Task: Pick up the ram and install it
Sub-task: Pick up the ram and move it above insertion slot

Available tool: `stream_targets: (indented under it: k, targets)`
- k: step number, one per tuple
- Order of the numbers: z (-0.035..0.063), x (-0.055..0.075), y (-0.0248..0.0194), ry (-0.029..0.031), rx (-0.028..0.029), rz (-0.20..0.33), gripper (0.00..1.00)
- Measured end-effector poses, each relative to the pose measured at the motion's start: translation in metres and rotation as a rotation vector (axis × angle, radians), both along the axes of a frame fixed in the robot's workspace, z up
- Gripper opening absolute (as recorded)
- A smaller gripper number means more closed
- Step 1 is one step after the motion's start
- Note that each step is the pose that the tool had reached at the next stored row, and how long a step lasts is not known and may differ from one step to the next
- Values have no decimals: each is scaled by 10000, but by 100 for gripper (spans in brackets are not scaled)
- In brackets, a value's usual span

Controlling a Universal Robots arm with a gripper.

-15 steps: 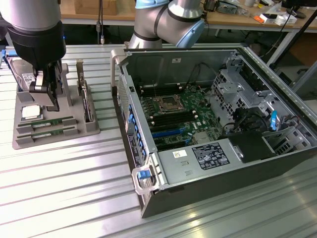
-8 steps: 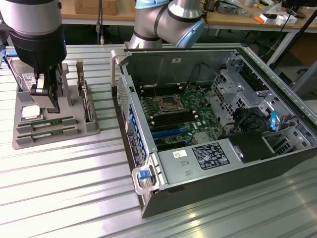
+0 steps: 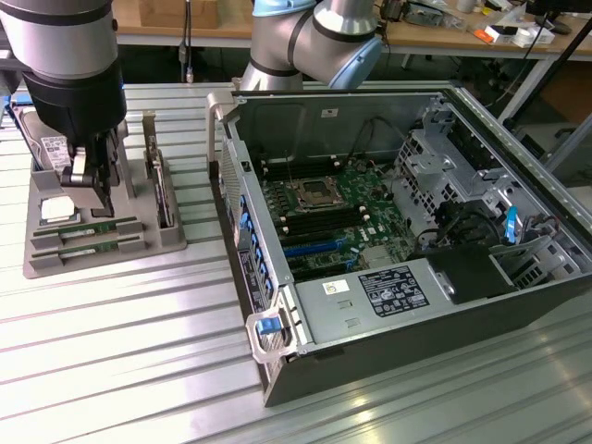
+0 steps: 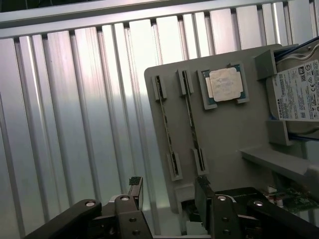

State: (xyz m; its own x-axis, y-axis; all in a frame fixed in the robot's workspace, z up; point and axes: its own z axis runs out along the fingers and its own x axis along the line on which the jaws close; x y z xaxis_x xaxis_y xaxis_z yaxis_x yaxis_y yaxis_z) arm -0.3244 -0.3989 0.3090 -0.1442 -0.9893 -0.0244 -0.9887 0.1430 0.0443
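Two thin green sticks stand on edge in slots of a grey tray. The ram is the stick nearer the tray's outer edge; its twin lies beside it, closer to the square silver processor. My gripper hovers above the tray, open, with nothing between its fingers. In the wrist view the gap between the fingers lines up roughly with the ram's length. The open computer case with its motherboard sits on the exterior view's right.
A hard drive lies at the tray's far end, and an expansion card stands upright in the tray. The ribbed metal table extends in front. The case's drive cages and cables crowd the exterior view's right.
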Motion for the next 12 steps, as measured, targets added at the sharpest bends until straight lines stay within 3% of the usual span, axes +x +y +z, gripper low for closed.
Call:
stream_targets:
  k: [12]
  targets:
    - [-165, 0, 0, 0, 0, 0, 54]
